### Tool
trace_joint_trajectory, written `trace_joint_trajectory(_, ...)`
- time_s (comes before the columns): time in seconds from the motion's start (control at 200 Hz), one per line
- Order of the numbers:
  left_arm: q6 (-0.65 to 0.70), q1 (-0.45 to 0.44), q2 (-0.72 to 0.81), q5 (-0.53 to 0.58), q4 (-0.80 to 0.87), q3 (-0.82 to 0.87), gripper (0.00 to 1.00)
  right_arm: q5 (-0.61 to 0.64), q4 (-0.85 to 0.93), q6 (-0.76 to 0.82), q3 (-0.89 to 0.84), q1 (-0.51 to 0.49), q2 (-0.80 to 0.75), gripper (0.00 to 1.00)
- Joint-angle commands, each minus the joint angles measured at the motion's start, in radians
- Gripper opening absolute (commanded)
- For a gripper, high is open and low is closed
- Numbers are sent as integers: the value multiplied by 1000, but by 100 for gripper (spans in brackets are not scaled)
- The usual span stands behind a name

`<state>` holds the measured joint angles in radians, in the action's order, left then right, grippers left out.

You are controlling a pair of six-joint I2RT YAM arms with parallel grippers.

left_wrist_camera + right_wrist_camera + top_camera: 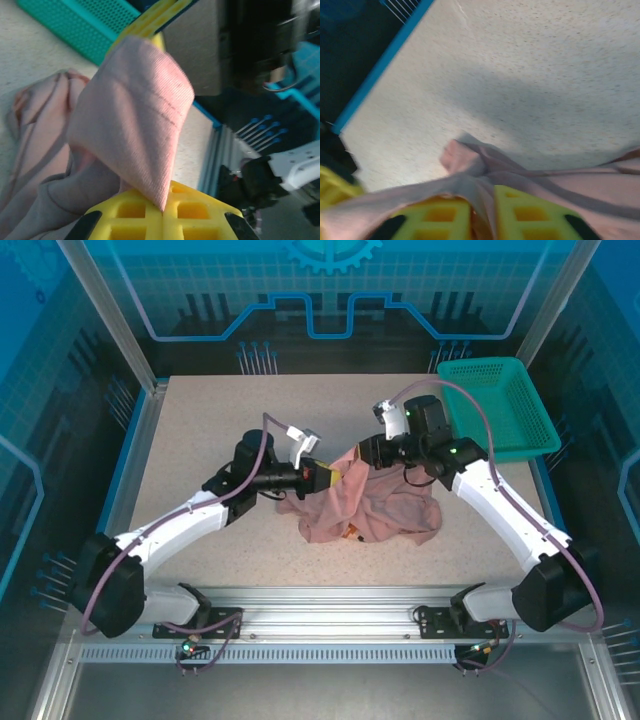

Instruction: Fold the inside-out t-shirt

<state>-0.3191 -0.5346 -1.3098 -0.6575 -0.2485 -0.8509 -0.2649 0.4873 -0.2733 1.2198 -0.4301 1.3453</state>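
Note:
The inside-out t-shirt (385,508) lies as a crumpled salmon-pink heap at the middle of the table, one edge lifted off it. My left gripper (328,476) comes in from the left and is shut on a corner of that cloth; in the left wrist view its yellow fingertips (164,212) pinch the point of a taut pink flap (135,110). My right gripper (362,455) sits just right of it, a short span of cloth stretched between the two. In the right wrist view a bunched fold (465,160) runs between that gripper's (482,195) nearly closed fingers.
A teal mesh basket (495,405) stands at the table's back right corner, close behind the right arm, and also appears at the upper left of the left wrist view (70,25). Bare speckled tabletop (220,430) spreads to the left and behind the shirt.

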Motion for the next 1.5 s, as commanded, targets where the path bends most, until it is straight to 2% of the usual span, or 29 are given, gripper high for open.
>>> trace_joint_trajectory(0.0,-77,29,59,-160,-124,31,0,101,125,109,12,-17,-24,28)
trace_joint_trajectory(0.24,-109,68,60,-153,-133,29,0,-94,19,105,-155,-27,-160,48)
trace_joint_trajectory(0.415,-106,68,64,-146,-132,31,0,-142,-77,34,-217,-43,-117,55)
trace_joint_trajectory(0.515,-101,69,71,-142,-127,35,0,-152,-136,-3,-228,-69,-74,56)
trace_joint_trajectory(0.555,-100,70,78,-133,-127,40,0,-149,-135,-7,-221,-76,-56,52)
trace_joint_trajectory(0.67,-142,98,103,-59,-161,79,0,-194,-160,-22,-228,-75,-59,21)
trace_joint_trajectory(0.76,-219,149,104,-1,-219,123,0,-316,-252,-64,-258,-51,-99,0)
trace_joint_trajectory(0.93,-367,250,26,-1,-309,164,0,-498,-491,-174,-310,-41,-135,0)
trace_joint_trajectory(1.1,-320,268,1,59,-170,140,24,-514,-629,-237,-328,-42,-126,0)
trace_joint_trajectory(1.291,-208,267,69,186,57,129,53,-494,-676,-259,-317,-45,-81,0)
trace_joint_trajectory(1.406,-145,246,154,306,196,120,59,-493,-682,-249,-311,-48,-61,0)
trace_joint_trajectory(1.496,-75,193,214,417,300,88,61,-487,-660,-215,-308,-51,-54,0)
